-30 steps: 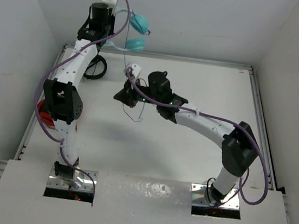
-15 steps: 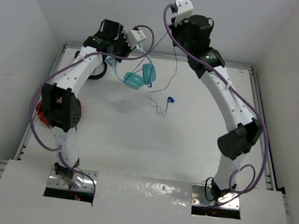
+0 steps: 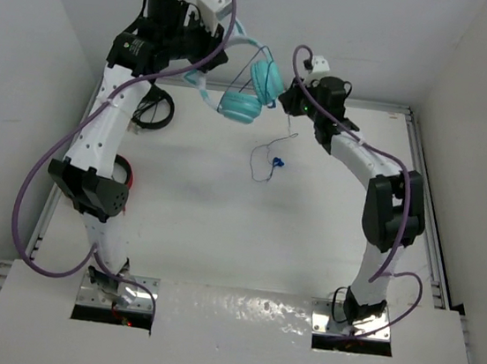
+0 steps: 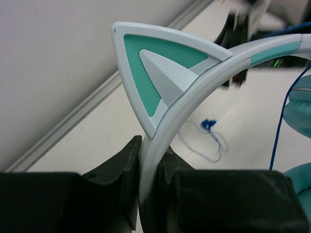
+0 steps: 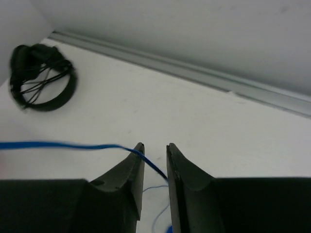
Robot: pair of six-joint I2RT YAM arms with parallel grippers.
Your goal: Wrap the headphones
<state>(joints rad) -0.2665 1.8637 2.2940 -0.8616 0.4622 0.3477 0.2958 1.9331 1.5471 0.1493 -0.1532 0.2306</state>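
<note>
Teal headphones aloft over far table edge, headband pinched tight in left gripper. Right gripper barely parted, cable loose through gap. Light, stiff band. Thin limp cable, likely snag-prone; best taken near earcup.

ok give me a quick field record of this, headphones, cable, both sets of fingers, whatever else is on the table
headphones: teal over-ear headphones with pale blue cat-ear headband, held up off the white table
left fingers: shut on the headband, just below a cat ear
right fingers: slightly apart, thin blue cable running through the gap
plug: blue plug lying on the table
other: black headphones back left; red coil mostly hidden by the left arm
</note>
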